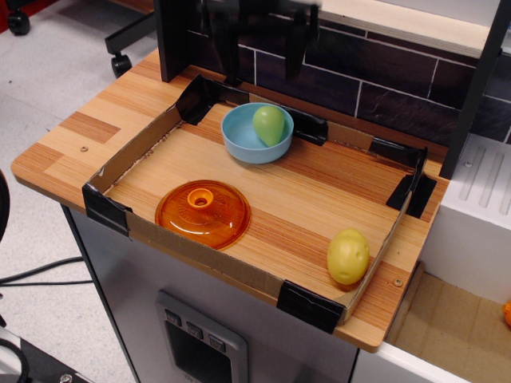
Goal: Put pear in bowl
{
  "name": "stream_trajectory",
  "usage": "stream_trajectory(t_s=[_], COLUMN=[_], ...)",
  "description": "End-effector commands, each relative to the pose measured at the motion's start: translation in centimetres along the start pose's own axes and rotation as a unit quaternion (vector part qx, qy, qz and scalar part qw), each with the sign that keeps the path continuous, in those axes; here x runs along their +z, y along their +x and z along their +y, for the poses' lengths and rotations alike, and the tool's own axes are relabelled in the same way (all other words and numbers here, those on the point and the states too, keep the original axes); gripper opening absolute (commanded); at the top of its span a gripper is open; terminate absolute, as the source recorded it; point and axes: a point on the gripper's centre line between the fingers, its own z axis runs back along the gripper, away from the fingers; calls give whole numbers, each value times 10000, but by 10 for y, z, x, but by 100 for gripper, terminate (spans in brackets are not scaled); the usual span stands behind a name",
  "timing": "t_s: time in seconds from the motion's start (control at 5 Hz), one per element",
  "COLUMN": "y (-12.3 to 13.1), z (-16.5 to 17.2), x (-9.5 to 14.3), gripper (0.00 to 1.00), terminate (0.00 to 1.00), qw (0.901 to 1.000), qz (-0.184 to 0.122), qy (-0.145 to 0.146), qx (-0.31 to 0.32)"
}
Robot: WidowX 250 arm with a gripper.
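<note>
The light-green pear (269,124) lies inside the light-blue bowl (238,137), resting against its right inner wall. The bowl stands at the back of the cardboard-walled tray (136,152) on the wooden table. My gripper (262,64) hangs above and behind the bowl at the top edge of the view, motion-blurred. Its two dark fingers (225,48) stand wide apart and hold nothing. The gripper is well clear of the pear and the bowl.
A flat translucent orange lid (203,213) with a knob lies at the tray's front left. A yellow-tan potato-like oval (348,256) sits in the front right corner. A dark brick wall (375,72) and a black post (174,36) stand behind the tray.
</note>
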Motion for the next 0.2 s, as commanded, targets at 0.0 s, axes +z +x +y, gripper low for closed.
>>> stream_trajectory(t_s=[0.0], y=[-7], z=[4], x=[24], gripper=[100], terminate=[100], qw=[9996], qz=[-258], qy=[-74], qx=[-46])
